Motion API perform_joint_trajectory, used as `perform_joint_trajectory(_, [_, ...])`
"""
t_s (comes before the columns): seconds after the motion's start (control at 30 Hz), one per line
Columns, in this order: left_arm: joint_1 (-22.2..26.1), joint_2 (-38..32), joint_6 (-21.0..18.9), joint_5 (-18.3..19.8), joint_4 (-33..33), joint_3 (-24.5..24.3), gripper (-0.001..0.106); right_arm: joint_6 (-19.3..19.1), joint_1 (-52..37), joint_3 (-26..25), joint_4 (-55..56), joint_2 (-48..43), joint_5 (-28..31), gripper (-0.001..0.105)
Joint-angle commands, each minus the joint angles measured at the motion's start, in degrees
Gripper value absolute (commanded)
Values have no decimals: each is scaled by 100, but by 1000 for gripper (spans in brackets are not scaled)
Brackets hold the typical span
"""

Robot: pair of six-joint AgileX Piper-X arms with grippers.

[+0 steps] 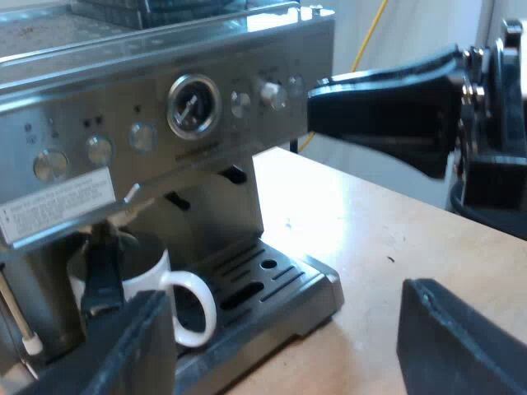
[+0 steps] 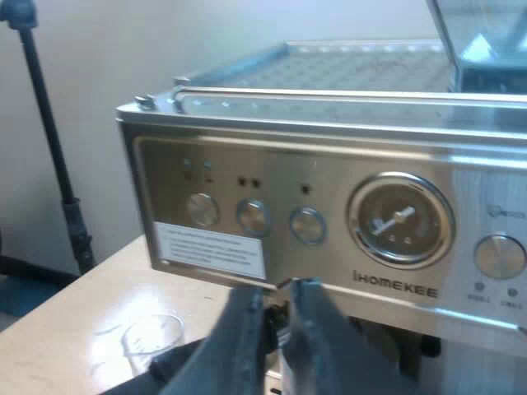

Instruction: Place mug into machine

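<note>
Left wrist view has the mug (image 1: 144,271); the right wrist view doesn't. Mug stands on the drip tray (image 1: 284,284) under the machine (image 1: 165,123) front, upright, long axis vertical, mouth up. Its handle points out from the machine over the tray, toward the left gripper (image 1: 280,337). A dark part crosses in front of the mug body; it is the portafilter handle. Left gripper sits low at the tray edge, fingers wide apart, holding nothing and clear of the mug. Same view shows the table (image 1: 370,230) and the right gripper (image 1: 379,115) up at the panel knobs.

Right wrist view adds the panel close up: gauge (image 2: 401,220), buttons, label, hopper (image 2: 486,37) on top. Right gripper's fingers are drawn together just under the panel, nothing seen between them. A measuring glass (image 2: 152,337) stands on the table beside the machine, and a black stand (image 2: 49,140) is beyond the table edge.
</note>
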Motion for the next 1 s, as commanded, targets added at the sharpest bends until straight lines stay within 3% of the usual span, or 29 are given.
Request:
perform_joint_trajectory(0.03, [-4,-305,-75,-132,375,-31,60,-258,186,-9,6,-64,26,0])
perform_joint_trajectory(0.13, [-4,-477,-75,-515,580,-31,60,-245,317,-9,6,-64,15,0])
perform_joint_trajectory(0.23, [-4,-486,-75,-597,558,-31,60,56,315,-9,6,-64,-45,0])
perform_joint_trajectory(0.33, [-4,-486,-75,-636,559,-31,60,290,284,-9,43,-64,-45,0])
perform_joint_trajectory(0.47, [-4,-447,-75,-635,559,-31,60,292,252,-146,509,-15,-64,0])
perform_joint_trajectory(1.0, [-4,-120,-75,-635,235,-31,60,481,-455,-1351,906,1254,-467,0])
